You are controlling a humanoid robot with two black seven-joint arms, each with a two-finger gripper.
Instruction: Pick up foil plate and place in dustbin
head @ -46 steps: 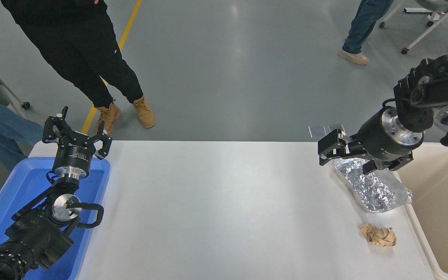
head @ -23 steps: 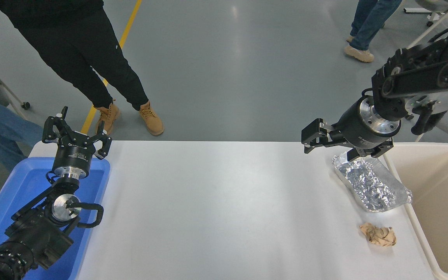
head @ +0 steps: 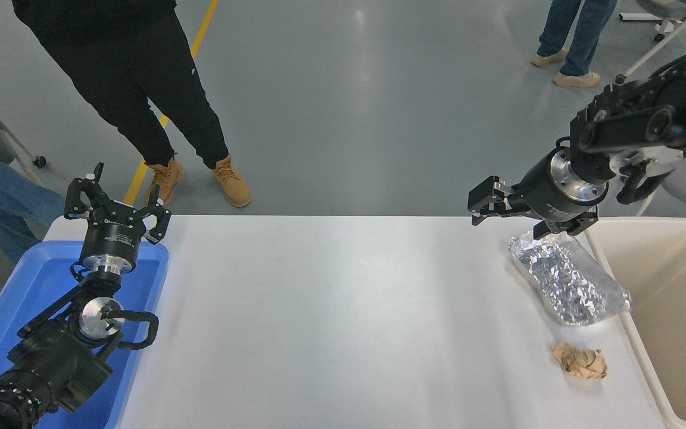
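We see the right gripper (head: 513,217) spread wide, empty, above the far end of the foil plate (head: 569,283), which lies on the tabletop (head: 343,322) beside the dustbin (head: 676,310).

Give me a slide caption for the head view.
Open right gripper hovers at the foil plate's far end beside the dustbin; left gripper parked.

table (head: 331,310): white, fills the lower frame
blue tray (head: 33,280): at the table's left end
brown paper ball (head: 580,361): crumpled, near the right edge
person (head: 140,89): black trousers, tan boots (standing beyond the far side)
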